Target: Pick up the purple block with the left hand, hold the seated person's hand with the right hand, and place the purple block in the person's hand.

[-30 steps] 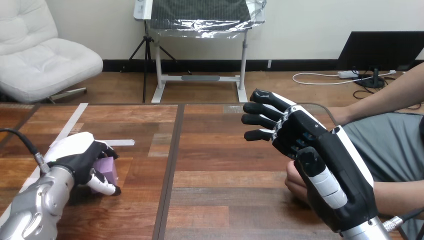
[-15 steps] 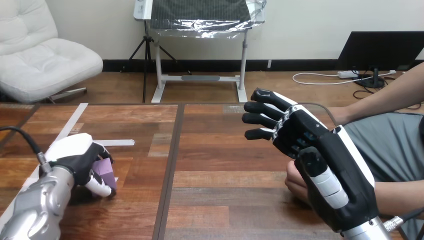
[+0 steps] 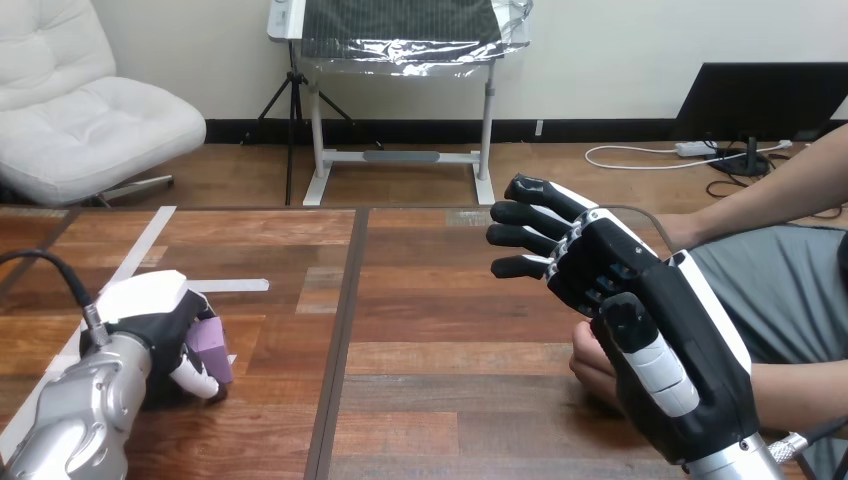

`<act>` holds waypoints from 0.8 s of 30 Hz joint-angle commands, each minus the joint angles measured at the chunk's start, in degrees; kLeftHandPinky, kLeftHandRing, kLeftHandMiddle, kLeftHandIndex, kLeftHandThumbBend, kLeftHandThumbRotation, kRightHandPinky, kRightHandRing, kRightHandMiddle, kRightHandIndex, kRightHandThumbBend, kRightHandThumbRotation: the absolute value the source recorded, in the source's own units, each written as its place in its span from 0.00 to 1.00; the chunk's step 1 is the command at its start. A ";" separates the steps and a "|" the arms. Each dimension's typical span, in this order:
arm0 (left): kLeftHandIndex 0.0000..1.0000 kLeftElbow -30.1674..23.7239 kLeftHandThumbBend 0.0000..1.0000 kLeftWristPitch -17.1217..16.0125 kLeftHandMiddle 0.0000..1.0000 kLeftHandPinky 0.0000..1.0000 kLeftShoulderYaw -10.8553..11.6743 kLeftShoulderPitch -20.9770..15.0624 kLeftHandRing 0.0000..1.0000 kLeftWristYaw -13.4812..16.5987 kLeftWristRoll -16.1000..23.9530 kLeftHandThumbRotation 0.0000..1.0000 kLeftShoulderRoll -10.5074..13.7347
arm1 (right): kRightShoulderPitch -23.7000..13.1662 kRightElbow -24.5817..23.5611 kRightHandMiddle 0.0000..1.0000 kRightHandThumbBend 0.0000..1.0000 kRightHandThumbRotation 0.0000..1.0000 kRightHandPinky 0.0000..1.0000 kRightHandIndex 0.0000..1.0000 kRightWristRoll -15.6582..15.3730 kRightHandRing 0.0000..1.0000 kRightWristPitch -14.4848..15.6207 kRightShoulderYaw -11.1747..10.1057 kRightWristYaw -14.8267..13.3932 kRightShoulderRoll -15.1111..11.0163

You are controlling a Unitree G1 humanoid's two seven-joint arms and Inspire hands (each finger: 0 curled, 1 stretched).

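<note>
**Left hand gripping the purple block**

In the head view, the left hand (image 3: 150,318) is curling its fingers round the purple block (image 3: 213,347) at the wooden table's (image 3: 440,310) left side. The right hand (image 3: 640,320) is holding its fingers straight and spread over the person's hand (image 3: 590,368). Whether the two are touching cannot be told.

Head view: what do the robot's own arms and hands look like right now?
The left hand is black with a white shell on its back and black-and-white jointed fingers, on a rounded silver left forearm. The right hand is mostly black, with white edging and a white thumb segment; its silver right forearm starts at the bottom edge.
</note>
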 commanded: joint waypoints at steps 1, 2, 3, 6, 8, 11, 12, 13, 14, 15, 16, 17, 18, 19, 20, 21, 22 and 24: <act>0.68 0.41 0.69 0.71 0.67 0.46 -0.47 -4.61 0.60 0.50 0.99 0.00 0.89 | -3.55 -0.44 0.82 0.92 0.78 0.73 0.84 0.59 0.81 -0.72 -0.62 -0.03 -0.24; 0.67 0.40 0.69 0.78 0.66 0.45 -0.46 -4.62 0.59 0.54 0.95 0.00 0.87 | -3.56 -0.44 0.82 0.92 0.78 0.73 0.84 0.61 0.81 -0.71 -0.62 -0.02 -0.24; 0.67 0.33 0.69 0.93 0.65 0.44 -0.25 -4.53 0.58 0.85 0.76 0.00 0.73 | -3.57 -0.47 0.83 0.92 0.78 0.73 0.84 0.65 0.81 -0.66 -0.60 -0.02 -0.23; 0.64 0.10 0.69 1.04 0.54 0.34 0.44 -4.16 0.45 1.91 0.09 0.00 0.39 | -3.59 -0.55 0.83 0.92 0.78 0.73 0.84 0.69 0.81 -0.49 -0.55 -0.07 -0.20; 0.62 0.05 0.70 0.99 0.48 0.28 0.68 -3.99 0.38 2.44 -0.23 0.00 0.29 | -3.63 -0.52 0.82 0.92 0.78 0.73 0.84 0.70 0.81 -0.51 -0.53 -0.05 -0.19; 0.59 0.06 0.70 1.02 0.40 0.20 0.92 -3.81 0.29 3.18 -0.52 0.00 0.14 | -3.72 -0.39 0.82 0.92 0.78 0.73 0.84 0.77 0.81 -0.61 -0.50 0.05 -0.16; 0.58 0.05 0.69 1.08 0.38 0.19 0.98 -3.77 0.27 3.42 -0.58 0.00 0.08 | -3.74 -0.35 0.82 0.92 0.78 0.73 0.84 0.81 0.81 -0.61 -0.49 0.07 -0.15; 0.57 0.05 0.69 1.11 0.36 0.17 1.01 -3.74 0.25 3.60 -0.63 0.00 0.05 | -3.76 -0.32 0.82 0.92 0.78 0.73 0.84 0.84 0.81 -0.62 -0.48 0.09 -0.15; 0.57 0.00 0.69 1.18 0.34 0.16 1.15 -3.63 0.23 3.95 -0.76 0.00 -0.04 | -3.76 -0.30 0.82 0.92 0.78 0.73 0.84 0.84 0.81 -0.59 -0.48 0.07 -0.13; 0.56 -0.07 0.69 1.28 0.33 0.15 1.19 -3.58 0.22 4.17 -0.82 0.00 -0.14 | -3.79 -0.27 0.82 0.91 0.78 0.73 0.84 0.90 0.81 -0.55 -0.54 0.09 -0.17; 0.55 -0.11 0.69 1.35 0.32 0.14 1.20 -3.56 0.21 4.33 -0.88 0.00 -0.21 | -3.80 -0.24 0.82 0.91 0.78 0.73 0.84 0.95 0.81 -0.53 -0.59 0.10 -0.21; 0.54 -0.11 0.69 1.40 0.31 0.13 1.31 -3.50 0.20 4.61 -1.05 0.00 -0.31 | -3.84 -0.19 0.82 0.91 0.77 0.73 0.84 0.95 0.81 -0.57 -0.62 0.11 -0.21; 0.54 -0.09 0.69 1.43 0.30 0.12 1.35 -3.47 0.19 4.78 -1.17 0.00 -0.36 | -3.87 -0.15 0.82 0.91 0.77 0.73 0.84 0.95 0.81 -0.61 -0.64 0.11 -0.21; 0.53 -0.07 0.69 1.44 0.29 0.11 1.36 -3.46 0.18 4.93 -1.27 0.00 -0.38 | -3.89 -0.13 0.82 0.91 0.77 0.73 0.84 0.93 0.81 -0.63 -0.64 0.11 -0.21; 0.53 -0.13 0.69 1.49 0.28 0.11 1.43 -3.38 0.17 5.15 -1.39 0.00 -0.43 | -3.93 -0.07 0.82 0.91 0.77 0.73 0.84 0.89 0.81 -0.68 -0.63 0.11 -0.20; 0.52 -0.18 0.69 1.53 0.28 0.10 1.45 -3.34 0.17 5.29 -1.47 0.00 -0.44 | -3.96 -0.03 0.82 0.92 0.77 0.73 0.84 0.87 0.81 -0.70 -0.63 0.12 -0.20; 0.52 -0.22 0.69 1.57 0.28 0.10 1.44 -3.31 0.17 5.40 -1.54 0.00 -0.45 | -3.97 0.00 0.82 0.92 0.77 0.73 0.84 0.86 0.81 -0.72 -0.63 0.12 -0.20; 0.52 -0.47 0.69 1.83 0.28 0.10 1.54 -3.18 0.17 5.56 -1.78 0.00 -0.50 | -4.00 0.02 0.82 0.92 0.77 0.73 0.84 0.87 0.81 -0.65 -0.61 0.12 -0.21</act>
